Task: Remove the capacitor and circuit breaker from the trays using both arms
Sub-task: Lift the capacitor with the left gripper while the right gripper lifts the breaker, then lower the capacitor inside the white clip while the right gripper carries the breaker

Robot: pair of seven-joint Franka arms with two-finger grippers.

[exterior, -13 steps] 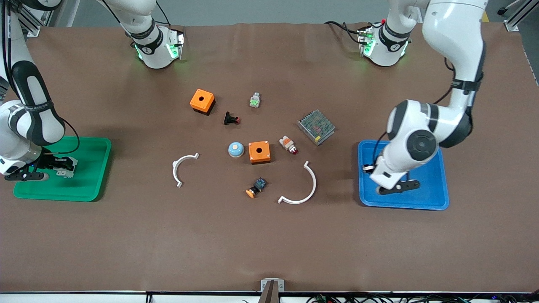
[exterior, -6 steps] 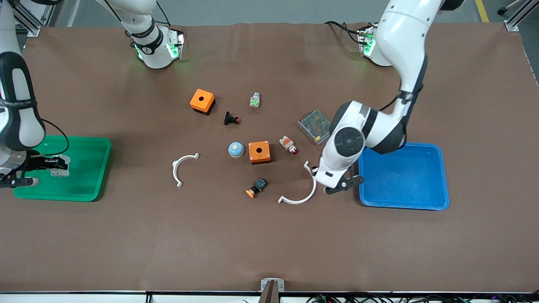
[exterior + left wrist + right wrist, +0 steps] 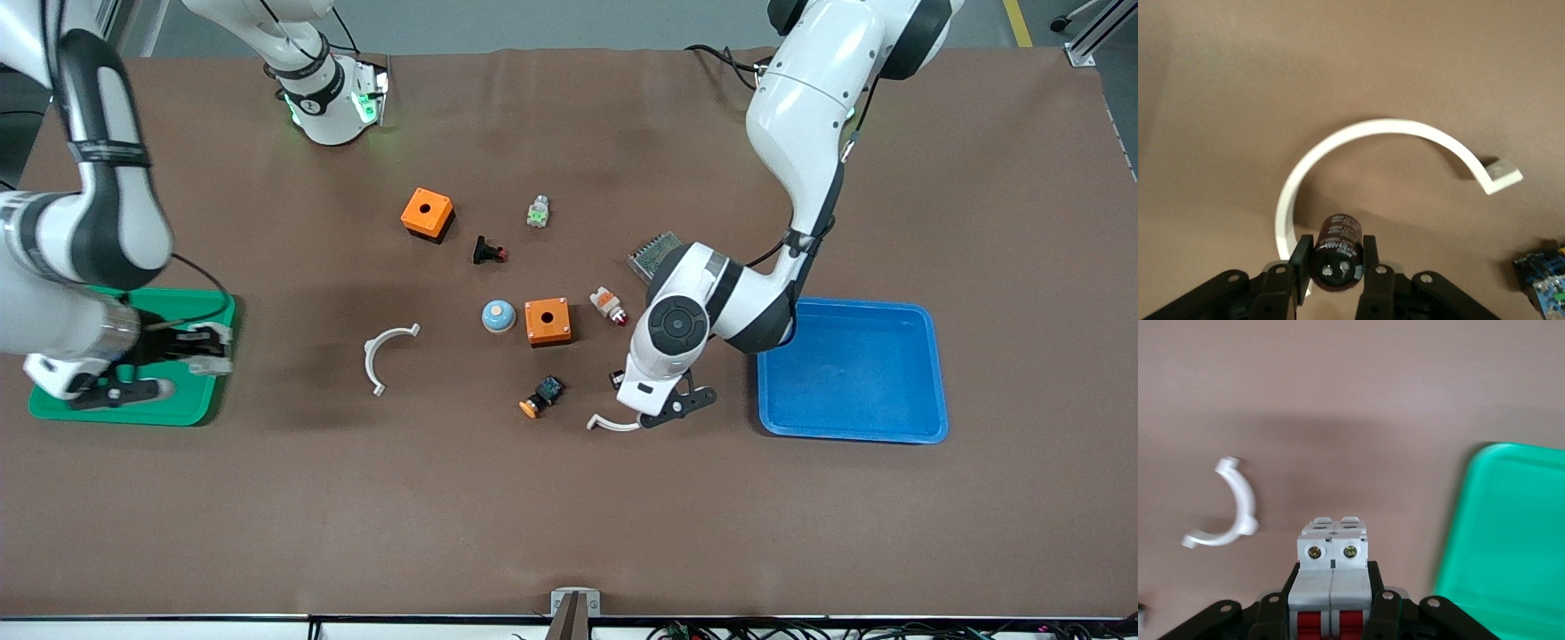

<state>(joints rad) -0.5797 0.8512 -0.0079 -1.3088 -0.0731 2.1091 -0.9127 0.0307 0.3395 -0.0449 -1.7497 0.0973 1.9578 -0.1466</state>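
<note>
My left gripper (image 3: pixel 669 411) is shut on the capacitor (image 3: pixel 1337 248), a dark cylinder with two metal terminals on its end. It holds it just above a large white curved clip (image 3: pixel 1385 130), whose end shows in the front view (image 3: pixel 607 424). My right gripper (image 3: pixel 200 351) is shut on the breaker (image 3: pixel 1333 570), a white-grey block with red levers. It holds it over the edge of the green tray (image 3: pixel 191 402) that faces the table's middle. In the right wrist view the green tray (image 3: pixel 1511 540) lies to one side.
A blue tray (image 3: pixel 853 373) lies at the left arm's end. In the middle lie two orange boxes (image 3: pixel 427 213) (image 3: pixel 548 321), a black push button (image 3: pixel 487 252), a blue dome (image 3: pixel 499 316), a white-orange part (image 3: pixel 608 305), an orange-capped button (image 3: pixel 542 396), a mesh box (image 3: pixel 653 249) and a smaller white clip (image 3: pixel 382 351).
The left arm has swung from over the blue tray to over the large white clip, carrying the capacitor. The right gripper has shifted with the breaker across the green tray toward the table's middle.
</note>
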